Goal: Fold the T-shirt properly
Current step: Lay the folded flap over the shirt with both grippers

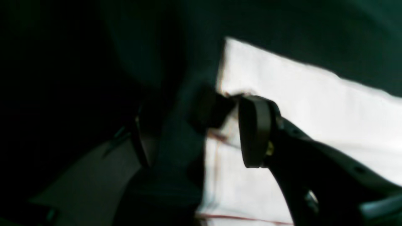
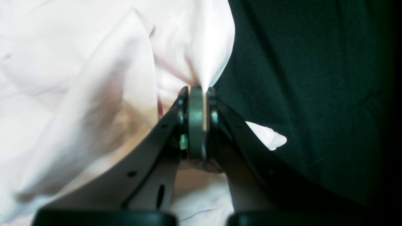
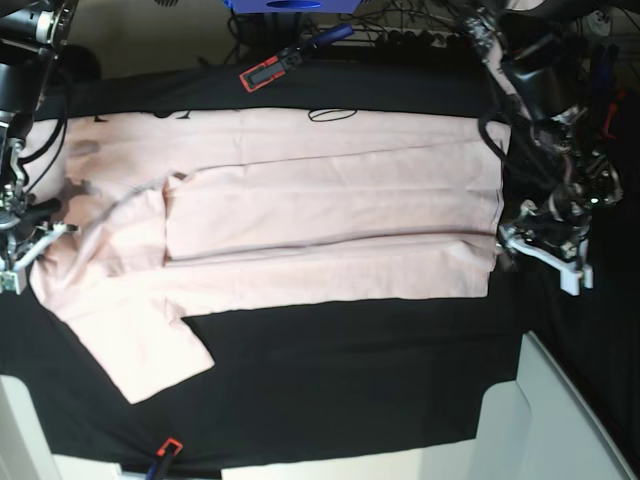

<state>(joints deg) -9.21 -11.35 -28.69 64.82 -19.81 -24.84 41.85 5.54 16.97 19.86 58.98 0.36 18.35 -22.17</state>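
Left gripper (image 1: 201, 128): jaws apart at T-shirt's (image 3: 330, 205) hem edge, that edge running between fingers. T-shirt lies on black cloth (image 3: 330, 370), long axis running arm to arm, body towards your right from here. Left arm clearly nearer this edge; likely close there next. Right gripper (image 2: 201, 91): clamped on bunched fabric at T-shirt's opposite end.

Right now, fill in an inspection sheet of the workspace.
Surface: black cloth, lightly creased.
Job's things: pink T-shirt, partly folded, one sleeve sticking out toward the near side.
Clutter: red-and-blue tool beyond the shirt; another at the near edge.
Grippers: left open at the shirt's edge; right shut on the shirt.
Cables: black, looping along both arms.
Surroundings: pale panels along the near side.
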